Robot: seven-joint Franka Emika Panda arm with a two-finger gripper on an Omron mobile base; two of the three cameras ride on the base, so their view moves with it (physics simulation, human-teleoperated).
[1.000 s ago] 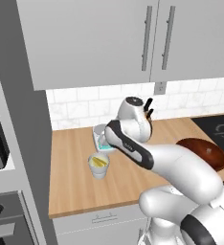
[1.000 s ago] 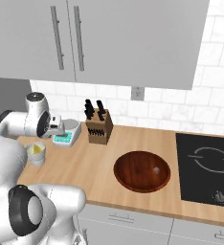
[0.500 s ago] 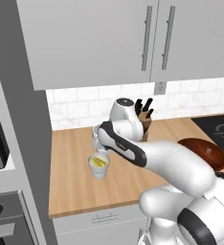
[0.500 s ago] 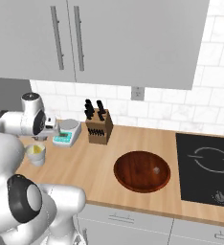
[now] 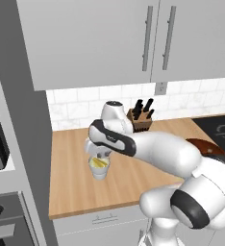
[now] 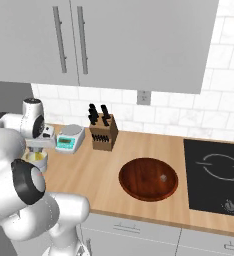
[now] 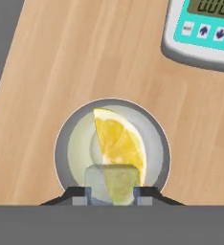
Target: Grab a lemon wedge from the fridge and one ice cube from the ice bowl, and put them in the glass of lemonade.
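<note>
The glass of lemonade (image 7: 61, 143) stands on the wooden counter directly below my gripper (image 7: 111, 194). A bright-yellow lemon wedge (image 7: 121, 143) lies inside it. My gripper is shut on a clear ice cube (image 7: 110, 184), held between the fingertips just above the glass's near rim. From the base views the gripper (image 5: 99, 154) hangs close over the glass (image 5: 99, 167) at the counter's left end. The dark reddish-brown ice bowl (image 6: 148, 179) sits further right on the counter. The fridge is out of view.
A white kitchen scale (image 6: 70, 139) with a teal display stands just behind the glass, and a knife block (image 6: 103, 131) is beside it at the wall. A black cooktop (image 6: 216, 175) lies at the right. Upper cabinets (image 5: 148, 38) hang overhead.
The hand has swung left and forward from beside the scale to over the glass, lowering slightly, with the ice cube still in its grip.
</note>
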